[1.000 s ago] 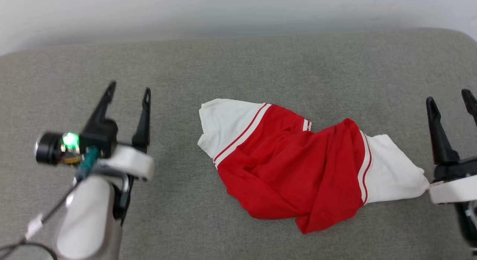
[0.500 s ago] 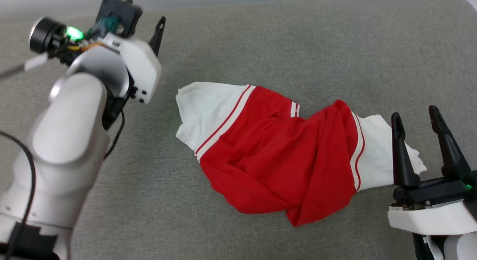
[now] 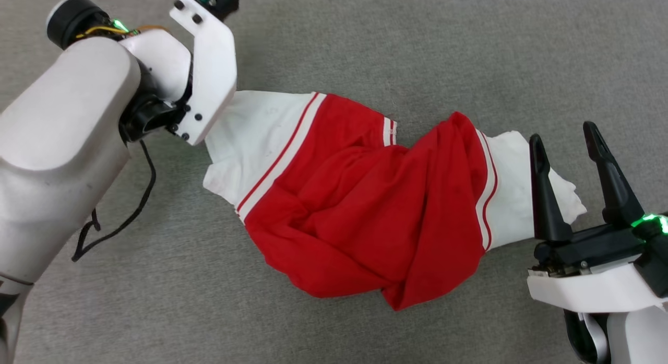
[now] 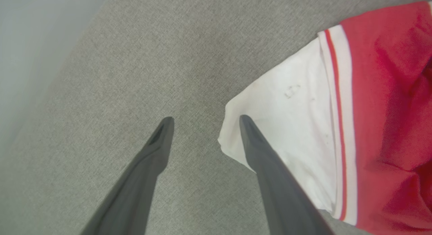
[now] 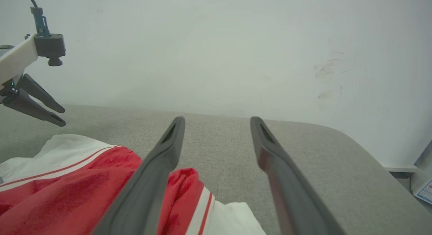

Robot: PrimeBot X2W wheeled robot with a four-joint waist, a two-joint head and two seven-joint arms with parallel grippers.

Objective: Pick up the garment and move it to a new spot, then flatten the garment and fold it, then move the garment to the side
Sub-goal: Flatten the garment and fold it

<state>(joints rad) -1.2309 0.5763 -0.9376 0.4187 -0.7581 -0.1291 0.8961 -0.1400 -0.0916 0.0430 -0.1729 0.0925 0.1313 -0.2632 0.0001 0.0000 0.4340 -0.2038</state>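
Garment lay crumpled, long axis running from left gripper to right gripper; both jaws apart, empty, one by each sleeve.

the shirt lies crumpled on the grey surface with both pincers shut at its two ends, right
No, both are open: the wrist views show the left pincer and right pincer with jaws spread apart. The shirt does lie crumpled on the grey surface.
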